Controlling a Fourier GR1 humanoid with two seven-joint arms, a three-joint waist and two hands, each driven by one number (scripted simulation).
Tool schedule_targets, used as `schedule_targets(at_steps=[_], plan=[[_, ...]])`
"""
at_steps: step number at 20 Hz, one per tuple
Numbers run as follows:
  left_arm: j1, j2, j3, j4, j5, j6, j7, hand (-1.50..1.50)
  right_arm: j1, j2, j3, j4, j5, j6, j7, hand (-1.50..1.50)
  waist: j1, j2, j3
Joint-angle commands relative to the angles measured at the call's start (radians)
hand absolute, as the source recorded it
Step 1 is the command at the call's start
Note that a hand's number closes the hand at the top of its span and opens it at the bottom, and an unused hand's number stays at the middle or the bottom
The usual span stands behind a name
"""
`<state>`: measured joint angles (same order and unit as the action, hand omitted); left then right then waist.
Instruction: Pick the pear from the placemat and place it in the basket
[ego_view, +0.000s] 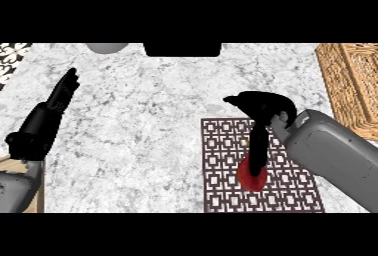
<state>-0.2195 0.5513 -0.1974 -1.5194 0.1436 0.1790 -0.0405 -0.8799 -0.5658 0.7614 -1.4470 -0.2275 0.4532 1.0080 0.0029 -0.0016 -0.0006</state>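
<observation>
Right robot hand (264, 107) over placemat (221, 165), marble counter (148, 125)

On the marble bench (148, 130) the right hand (262, 106) hangs over the patterned placemat (221, 150), its straight fingers (256, 145) pointing down and touching the red pear (252, 182). The left hand (48, 112) rests open near the left edge. A wicker basket (347, 80) stands at the far right.
</observation>
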Motion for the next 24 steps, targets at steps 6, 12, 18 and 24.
schedule_targets(at_steps=[6, 12, 18, 24], plan=[[0.021, -0.039, 0.027, 0.002, -0.048, -0.022, -0.005, 0.00, 0.125, 0.045, 0.002, -0.020, 0.135, 0.024, 0.072, -1.50, -0.002, 0.000, 0.000], [0.042, -0.060, 0.044, -0.066, -0.083, -0.029, 0.052, 0.00, 0.216, 0.055, -0.034, -0.033, 0.265, 0.025, -0.006, -1.50, 0.000, 0.000, 0.001], [0.027, -0.048, 0.111, -0.060, -0.076, -0.100, 0.045, 0.00, 0.279, 0.139, -0.047, -0.078, 0.368, 0.032, 0.027, -1.50, -0.002, 0.000, 0.000], [0.008, -0.135, 0.111, -0.027, -0.130, -0.102, 0.042, 0.00, 0.322, 0.162, -0.151, -0.023, 0.457, 0.088, -0.061, -1.50, -0.002, 0.001, 0.001]])
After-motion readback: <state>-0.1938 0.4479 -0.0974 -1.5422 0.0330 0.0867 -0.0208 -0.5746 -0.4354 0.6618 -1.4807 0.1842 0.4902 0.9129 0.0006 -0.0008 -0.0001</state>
